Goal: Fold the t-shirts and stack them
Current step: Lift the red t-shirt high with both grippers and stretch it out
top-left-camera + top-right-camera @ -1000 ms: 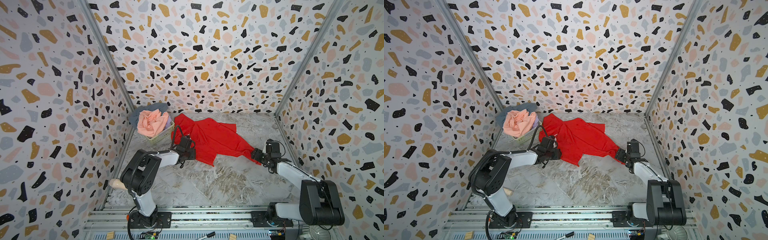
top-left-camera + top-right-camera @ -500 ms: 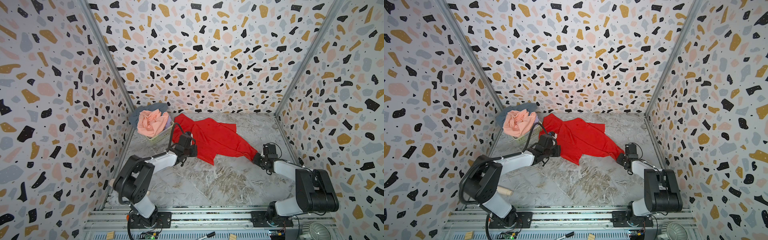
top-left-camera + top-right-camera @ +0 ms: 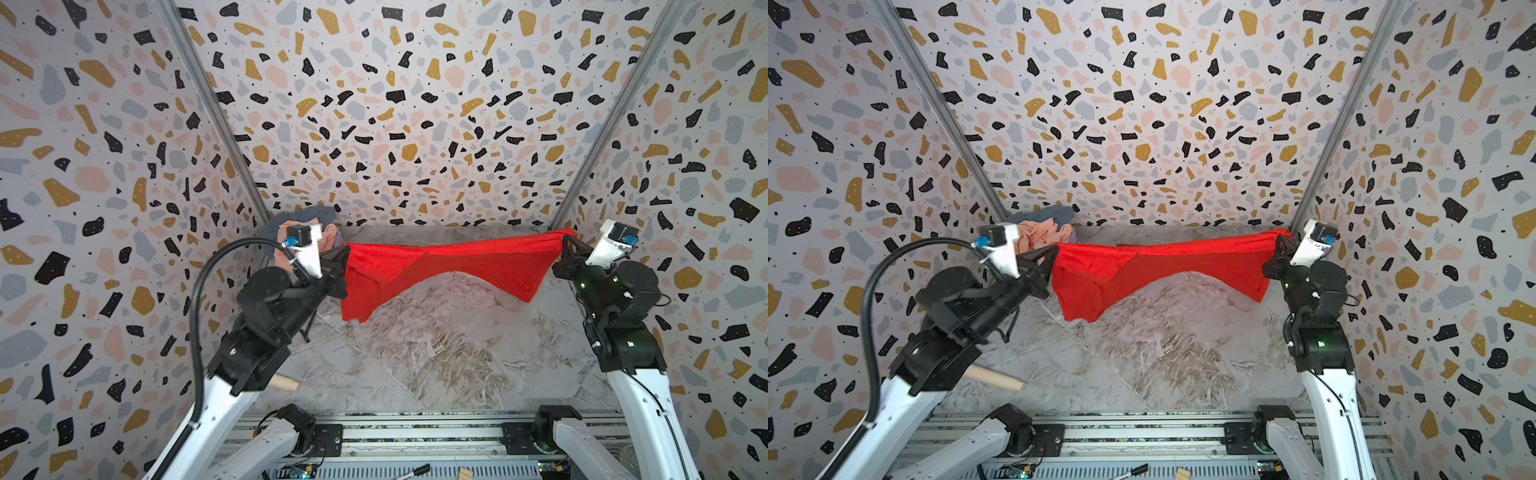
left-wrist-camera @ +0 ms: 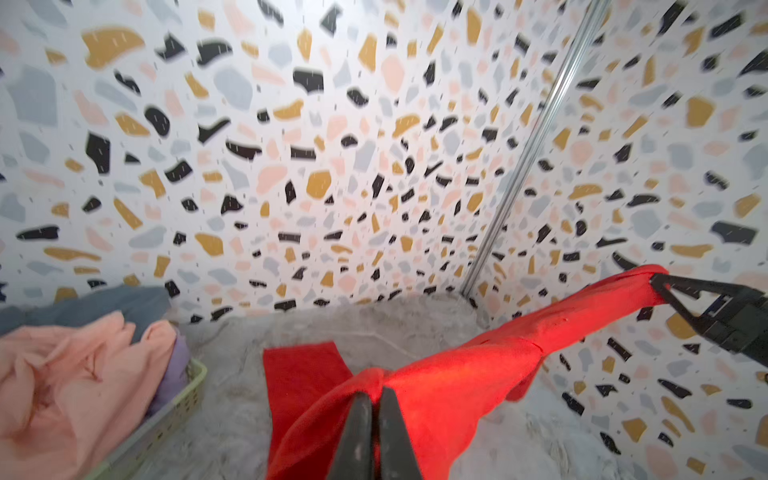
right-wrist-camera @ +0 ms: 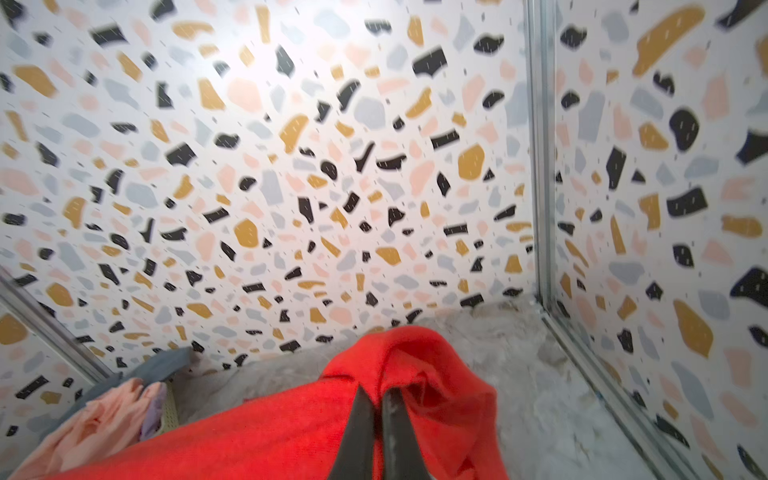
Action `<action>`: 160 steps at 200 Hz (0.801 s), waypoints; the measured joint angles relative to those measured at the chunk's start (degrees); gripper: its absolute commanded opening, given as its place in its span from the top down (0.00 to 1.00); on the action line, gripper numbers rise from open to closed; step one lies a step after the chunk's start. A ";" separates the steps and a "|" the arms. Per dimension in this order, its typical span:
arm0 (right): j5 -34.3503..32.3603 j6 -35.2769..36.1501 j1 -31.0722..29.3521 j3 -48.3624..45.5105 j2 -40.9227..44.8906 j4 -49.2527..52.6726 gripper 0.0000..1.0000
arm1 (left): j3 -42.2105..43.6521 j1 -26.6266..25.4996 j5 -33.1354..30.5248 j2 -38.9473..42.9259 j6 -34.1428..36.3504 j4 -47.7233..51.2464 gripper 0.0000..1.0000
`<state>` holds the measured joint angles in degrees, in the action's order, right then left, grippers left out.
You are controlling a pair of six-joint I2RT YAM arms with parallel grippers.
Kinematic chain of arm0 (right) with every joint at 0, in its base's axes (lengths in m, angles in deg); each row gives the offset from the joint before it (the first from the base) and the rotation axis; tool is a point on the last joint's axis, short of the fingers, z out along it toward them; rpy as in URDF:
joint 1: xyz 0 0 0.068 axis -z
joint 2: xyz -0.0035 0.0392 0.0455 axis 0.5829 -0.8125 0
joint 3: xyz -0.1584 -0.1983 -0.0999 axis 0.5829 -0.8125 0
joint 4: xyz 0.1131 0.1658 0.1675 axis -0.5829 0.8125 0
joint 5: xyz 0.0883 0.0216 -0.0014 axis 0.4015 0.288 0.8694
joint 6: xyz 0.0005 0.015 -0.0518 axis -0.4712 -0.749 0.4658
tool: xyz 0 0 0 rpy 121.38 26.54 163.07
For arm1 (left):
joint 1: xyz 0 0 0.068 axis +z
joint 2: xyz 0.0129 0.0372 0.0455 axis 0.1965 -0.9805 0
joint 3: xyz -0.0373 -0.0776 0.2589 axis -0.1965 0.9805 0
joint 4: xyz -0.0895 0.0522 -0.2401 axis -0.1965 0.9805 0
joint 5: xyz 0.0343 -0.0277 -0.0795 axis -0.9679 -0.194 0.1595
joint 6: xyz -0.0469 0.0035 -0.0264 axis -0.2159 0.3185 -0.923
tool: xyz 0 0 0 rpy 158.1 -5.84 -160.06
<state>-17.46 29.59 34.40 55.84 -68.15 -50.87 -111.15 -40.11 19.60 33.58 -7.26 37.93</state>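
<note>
1. Three speckled terrazzo-pattern walls (image 3: 395,104) close in the scene at the back and on both sides.
2. A grey marbled tabletop (image 3: 436,353) fills the space between them.
3. The bright red cloth t-shirt (image 3: 449,262) hangs in the air across the back of the tabletop, strung between the two arms. Its upper edge is pulled nearly straight. The body sags below in an arch, with a longer flap drooping on the left.
4. A pale yellow-green plastic lattice basket (image 4: 183,403) sits in the far left corner. In it the peach-pink t-shirt (image 4: 70,374) lies crumpled on top, the slate grey-blue t-shirt (image 4: 104,303) is draped behind it, and the pale lilac t-shirt (image 4: 178,357) is tucked at its side.
5. The left tool (image 3: 344,254) is pressed together, pinching the left end of the red t-shirt, with cloth bunched at its tips.
6. The right tool (image 3: 566,245) is likewise pressed together, pinching the right end, near the back right corner.
7. A light wooden peg (image 3: 994,378) lies at the front left of the tabletop, partly under the left arm.
</note>
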 measured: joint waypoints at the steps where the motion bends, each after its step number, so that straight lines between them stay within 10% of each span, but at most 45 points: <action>1: 0.17 0.02 0.00 0.15 0.09 -0.02 1.00 | -0.09 0.00 0.00 0.13 0.07 -0.04 1.00; 39: 4.11 0.20 -0.04 1.84 -3.04 -2.51 1.00 | -1.68 0.00 -0.35 0.09 2.27 -4.46 1.00; 86: 7.65 0.37 -0.04 7.69 -21.81 -8.44 1.00 | -8.87 0.76 1.20 -21.14 4.24 -10.01 1.00; 160: 10.34 3.15 0.52 32.76 -41.29 -7.93 1.00 | -49.33 9.42 11.63 -54.75 1.22 -1.75 1.00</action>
<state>-7.12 32.74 34.92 88.60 -109.44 -58.81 -160.48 -30.69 31.23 -21.17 -6.04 36.18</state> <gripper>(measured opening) 0.054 0.047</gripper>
